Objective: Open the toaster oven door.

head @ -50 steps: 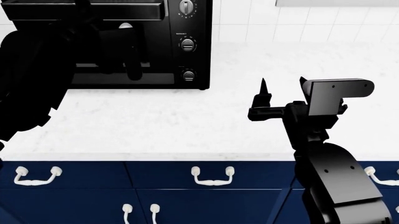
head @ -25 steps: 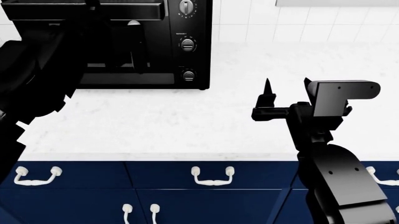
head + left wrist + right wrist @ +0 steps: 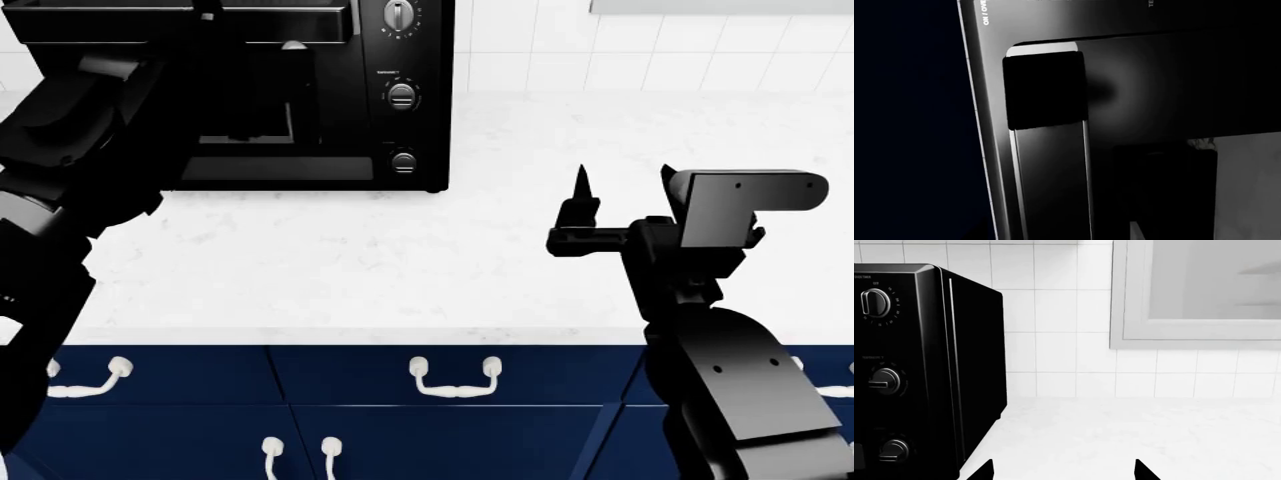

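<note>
Left arm: the black left gripper is up against the front of the oven. Black on black, so I cannot tell whether its fingers are spread or pinching anything.
Oven: the large glossy black boxy toaster oven stands at the back left of the white marble countertop, against the white tiled wall.
Door: the wide black-framed glass toaster oven door fills the front left of the knob column. Its black bar handle runs along the top edge. How far it is open cannot be read.
Handling, as a judgement: stiff, hinged, fairly light, glossy and probably slippery. The glass is the fragile part. The bar handle is the place to take hold, away from the pane, and the swing should follow the hinge.
Right arm: the black right gripper hangs over bare counter, well apart from the oven, its two pointed fingers spread and holding nothing.
Counts: one oven, one door, three round silver-ringed knobs, two grippers, five white handles showing on the navy cabinet fronts below the counter.
</note>
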### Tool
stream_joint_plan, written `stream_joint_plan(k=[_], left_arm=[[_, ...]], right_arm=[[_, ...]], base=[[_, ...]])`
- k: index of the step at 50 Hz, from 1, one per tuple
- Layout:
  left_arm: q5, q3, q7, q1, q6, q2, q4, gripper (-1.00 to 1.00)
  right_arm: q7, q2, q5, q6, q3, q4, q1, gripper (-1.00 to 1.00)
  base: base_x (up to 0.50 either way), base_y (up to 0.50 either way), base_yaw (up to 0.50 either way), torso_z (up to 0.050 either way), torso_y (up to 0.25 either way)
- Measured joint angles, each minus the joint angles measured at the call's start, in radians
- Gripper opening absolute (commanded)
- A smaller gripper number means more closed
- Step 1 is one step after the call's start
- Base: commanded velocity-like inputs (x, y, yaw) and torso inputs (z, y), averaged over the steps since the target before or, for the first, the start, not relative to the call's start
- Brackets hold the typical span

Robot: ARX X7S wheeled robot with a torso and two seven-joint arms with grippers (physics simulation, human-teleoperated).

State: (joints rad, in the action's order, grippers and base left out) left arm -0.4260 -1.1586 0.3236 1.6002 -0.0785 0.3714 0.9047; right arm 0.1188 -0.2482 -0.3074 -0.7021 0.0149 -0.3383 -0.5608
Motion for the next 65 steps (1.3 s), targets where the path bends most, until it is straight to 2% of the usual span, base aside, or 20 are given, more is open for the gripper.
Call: stream_joint_plan(k=[3, 4, 19, 27, 65], left_arm=[[-0.002, -0.004, -0.004, 0.005, 0.008, -0.009, 0.020, 1.00], [-0.003, -0.005, -0.005, 0.006, 0.011, -0.011, 0.025, -1.00], [-0.021, 0.001, -0.018, 0.019, 0.035, -0.031, 0.069, -1.00], [-0.041, 0.021, -0.008, 0.006, 0.030, -0.010, 0.024, -1.00], [-0.059, 0.075, 0.146, -0.190, -0.179, 0.350, -0.720, -1.00]], right_arm=[[0.002, -0.002, -0.002, -0.002, -0.001, -0.003, 0.000, 1.00], [0.003, -0.002, -0.003, -0.003, -0.002, -0.004, 0.000, 1.00], [0.010, -0.010, -0.015, -0.005, -0.012, -0.010, 0.006, 1.00], [0.013, -0.012, -0.022, 0.001, -0.019, -0.011, 0.014, 1.00], [0.024, -0.014, -0.046, 0.007, -0.015, -0.014, 0.014, 1.00]], base=[[0.00, 0.00, 0.00, 0.000, 0.000], [0.00, 0.00, 0.00, 0.000, 0.000], [0.00, 0.00, 0.00, 0.000, 0.000], [0.00, 0.00, 0.00, 0.000, 0.000], [0.00, 0.00, 0.00, 0.000, 0.000]])
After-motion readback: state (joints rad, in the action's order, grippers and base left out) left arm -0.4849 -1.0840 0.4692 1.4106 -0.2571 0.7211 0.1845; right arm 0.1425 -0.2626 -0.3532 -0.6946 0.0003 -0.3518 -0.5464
